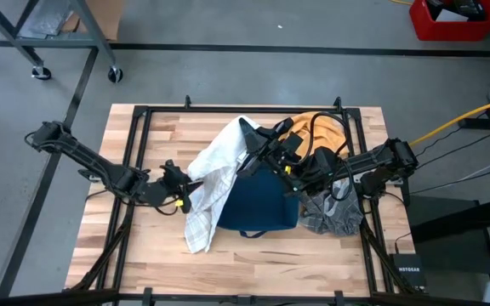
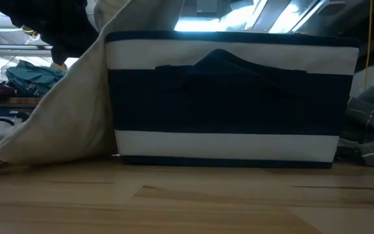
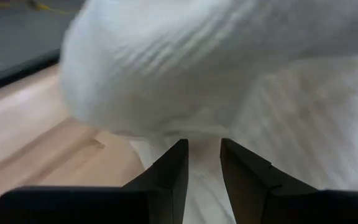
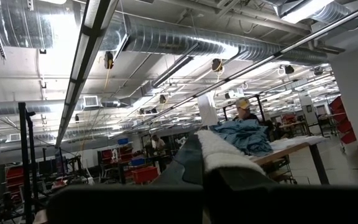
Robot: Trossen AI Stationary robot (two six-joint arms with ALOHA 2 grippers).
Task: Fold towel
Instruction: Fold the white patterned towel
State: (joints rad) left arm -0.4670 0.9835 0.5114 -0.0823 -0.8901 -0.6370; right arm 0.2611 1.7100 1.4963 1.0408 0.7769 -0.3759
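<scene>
The task is judged to be at an early stage: no fold is seen yet. In the high view the white towel (image 1: 215, 183) is found in the middle of the frame, a little to the left, beside the left edge of a dark blue basket (image 1: 258, 204) and hanging down to the wooden table (image 1: 143, 255). It is held up at its upper corner by the right gripper (image 1: 249, 132), whose fingers are closed on the cloth; in the right wrist view a strip of white cloth (image 4: 219, 152) is seen pinched between them. The left gripper (image 1: 181, 189) is placed at the left side of the towel, its fingers (image 3: 169, 177) partly apart with white cloth in front of them; whether the cloth is really gripped cannot be told. An orange cloth (image 1: 321, 132) and a grey cloth (image 1: 334, 212) lie beside the basket. The spreading flat and all folds are left to be done.
</scene>
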